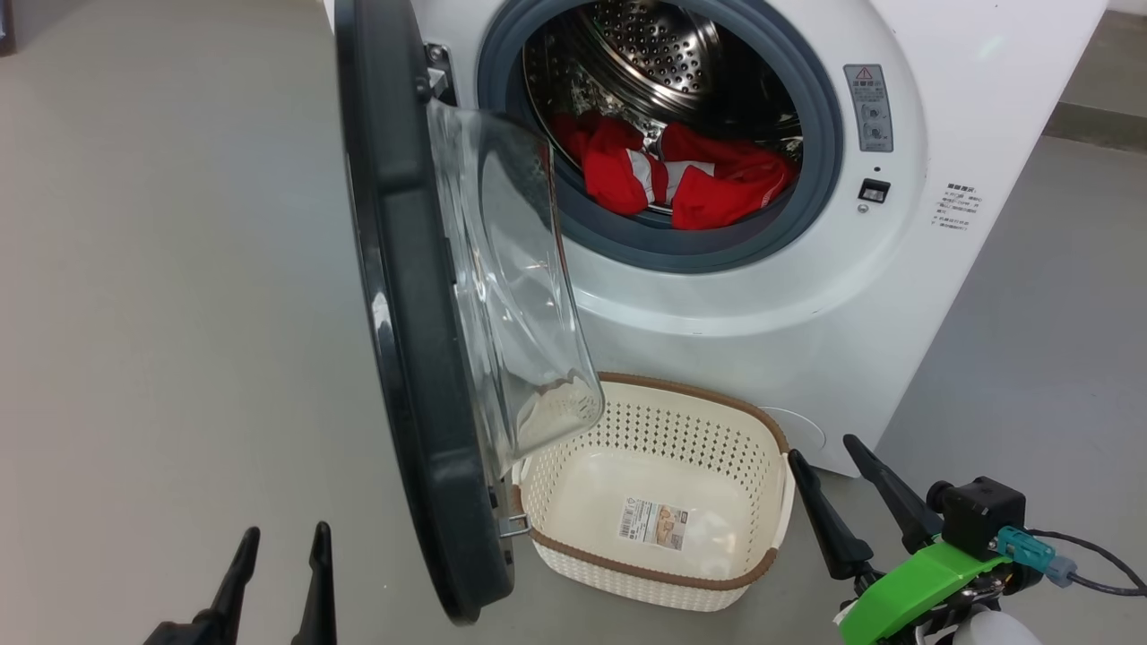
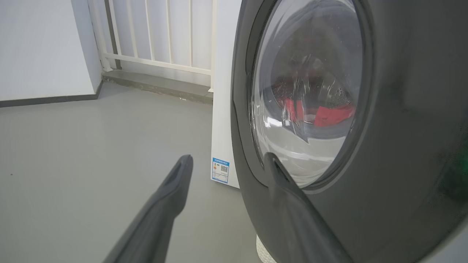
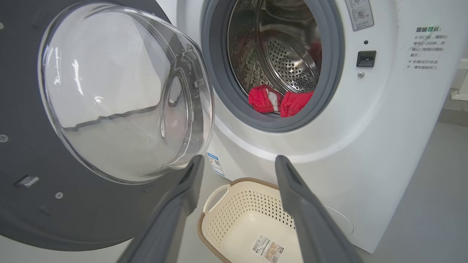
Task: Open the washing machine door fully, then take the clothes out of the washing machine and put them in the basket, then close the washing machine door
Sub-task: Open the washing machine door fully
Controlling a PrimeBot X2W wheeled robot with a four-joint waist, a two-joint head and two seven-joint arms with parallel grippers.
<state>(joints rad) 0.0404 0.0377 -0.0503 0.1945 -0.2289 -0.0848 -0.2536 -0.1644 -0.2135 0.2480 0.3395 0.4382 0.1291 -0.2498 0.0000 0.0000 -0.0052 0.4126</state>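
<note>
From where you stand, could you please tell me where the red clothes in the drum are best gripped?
Probably the bunched hump nearest the opening, where the clothes pile against the grey ring. Come straight in from the front with the open right tool, since the door stands swung out on the left.

place: laundry area | evidence: washing machine [image 1: 806, 296], grey floor [image 2: 73, 164], white railing [image 2: 161, 36]
</note>
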